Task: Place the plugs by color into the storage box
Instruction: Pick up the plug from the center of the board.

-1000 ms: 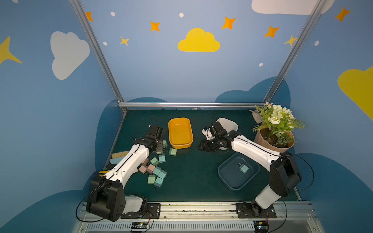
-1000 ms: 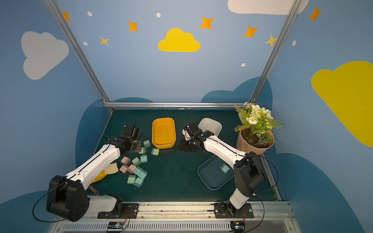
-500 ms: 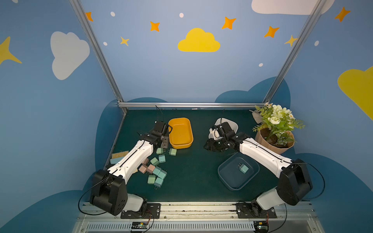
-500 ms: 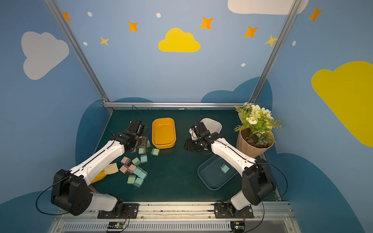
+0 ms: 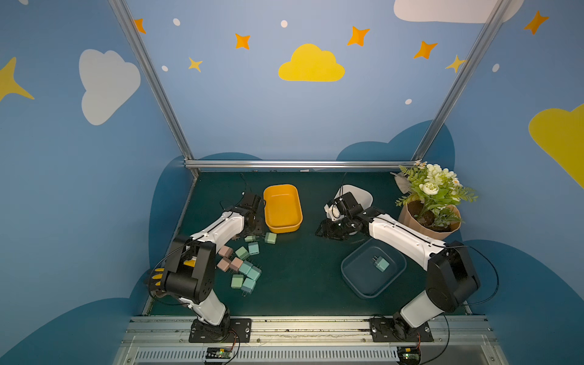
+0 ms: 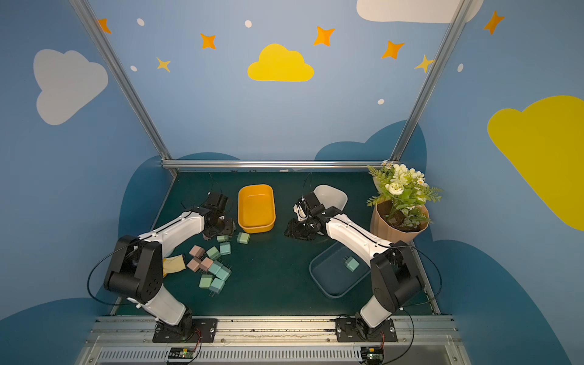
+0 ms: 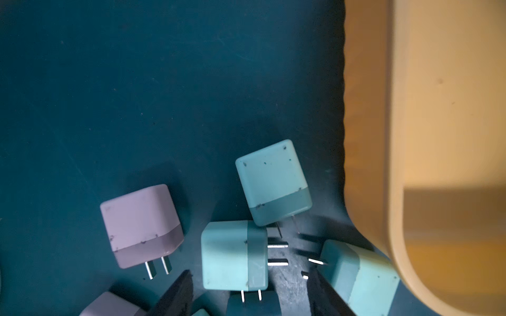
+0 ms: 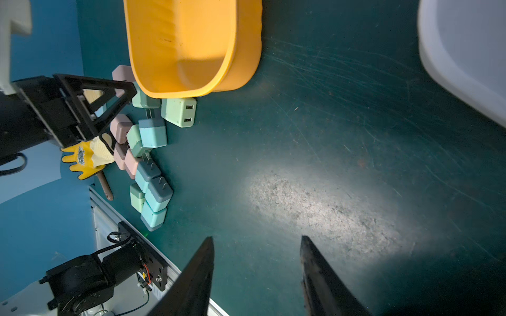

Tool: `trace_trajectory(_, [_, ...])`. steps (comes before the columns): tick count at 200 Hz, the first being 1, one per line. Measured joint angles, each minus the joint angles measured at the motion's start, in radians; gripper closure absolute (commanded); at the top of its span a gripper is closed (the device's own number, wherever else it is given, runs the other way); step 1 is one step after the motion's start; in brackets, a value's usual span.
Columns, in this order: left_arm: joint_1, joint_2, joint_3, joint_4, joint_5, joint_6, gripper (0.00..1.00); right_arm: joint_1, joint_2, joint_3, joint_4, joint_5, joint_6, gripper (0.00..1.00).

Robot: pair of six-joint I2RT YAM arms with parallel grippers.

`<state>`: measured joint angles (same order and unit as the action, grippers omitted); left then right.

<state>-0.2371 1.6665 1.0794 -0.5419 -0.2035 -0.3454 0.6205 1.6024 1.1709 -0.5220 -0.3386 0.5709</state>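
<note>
Left wrist view showed the left gripper [image 7: 248,276] half-spread and empty, its fingers flanking a teal plug [image 7: 234,254] beside the yellow box [image 7: 367,136], probably lining up a pick. The right gripper [image 8: 256,240] hung parted, holding nothing. One plug [image 5: 381,264] sat in the blue tray [image 5: 347,275].

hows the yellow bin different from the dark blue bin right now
Colour: the yellow bin is bright yellow-orange; the dark blue bin is a deep blue close to the mat.
Contents: the yellow bin shows no plug inside; the dark blue bin holds one pale plug.
Place: in both top views the yellow bin sits farther back, the dark blue bin nearer the front and to the right.
Both are open, rounded-rectangular bins resting on the mat.
</note>
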Motion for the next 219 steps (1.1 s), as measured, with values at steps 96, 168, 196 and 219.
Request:
trace_trajectory(96, [0.002,0.075,0.029,-0.014,-0.027,-0.022,0.4,0.0,0.028,-0.024,0.045,-0.058,0.077,0.47])
trace_trajectory(168, [0.019,0.074,0.006,0.002,-0.029,-0.03,0.4,0.001,0.028,-0.025,0.047,-0.063,0.08,0.47])
trace_trajectory(196, [0.03,0.074,-0.012,0.002,-0.027,-0.037,0.45,0.002,0.028,-0.025,0.046,-0.063,0.08,0.46])
trace_trajectory(219, [0.034,0.074,-0.014,0.01,-0.021,-0.037,0.51,0.004,0.028,-0.025,0.046,-0.063,0.08,0.47])
